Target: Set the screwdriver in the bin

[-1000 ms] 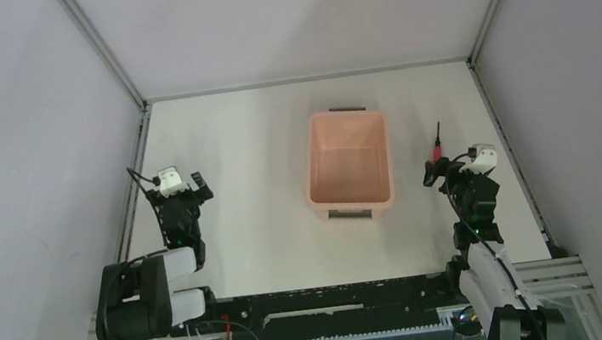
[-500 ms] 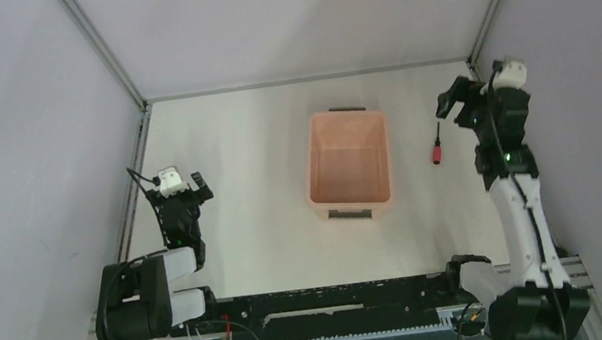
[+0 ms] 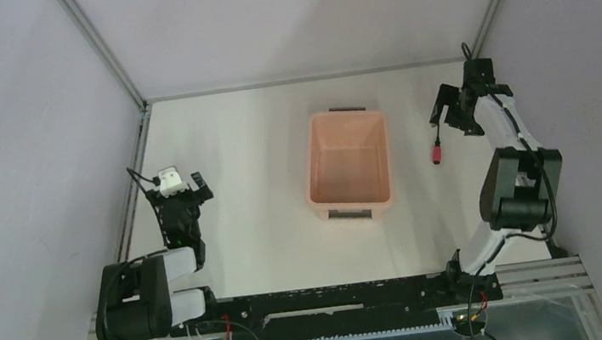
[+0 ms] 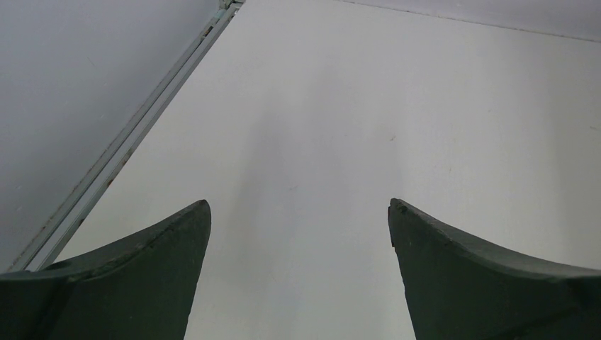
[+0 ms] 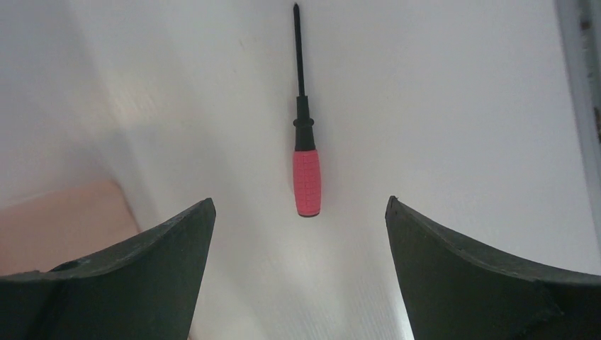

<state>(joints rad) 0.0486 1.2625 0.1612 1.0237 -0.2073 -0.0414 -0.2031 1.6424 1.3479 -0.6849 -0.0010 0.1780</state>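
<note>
The screwdriver (image 3: 436, 151), with a red handle and a thin dark shaft, lies on the white table right of the bin, shaft pointing to the far side. The pale salmon-pink bin (image 3: 348, 165) stands mid-table and looks empty. My right gripper (image 3: 447, 110) hovers above the screwdriver, open and empty. In the right wrist view the screwdriver (image 5: 306, 170) lies between and just ahead of my right gripper's (image 5: 299, 200) spread fingers, untouched. My left gripper (image 3: 188, 187) rests open and empty at the left, with only bare table between its fingers in the left wrist view (image 4: 299, 204).
The bin's corner (image 5: 64, 219) shows at the lower left of the right wrist view. A metal frame rail (image 3: 503, 134) and grey wall run close along the right of the screwdriver. Another rail (image 4: 120, 145) runs along the left edge.
My right arm has swung from near the screwdriver's handle out to the far right and now sits over the screwdriver. The screwdriver, the bin and the left arm have not moved.
</note>
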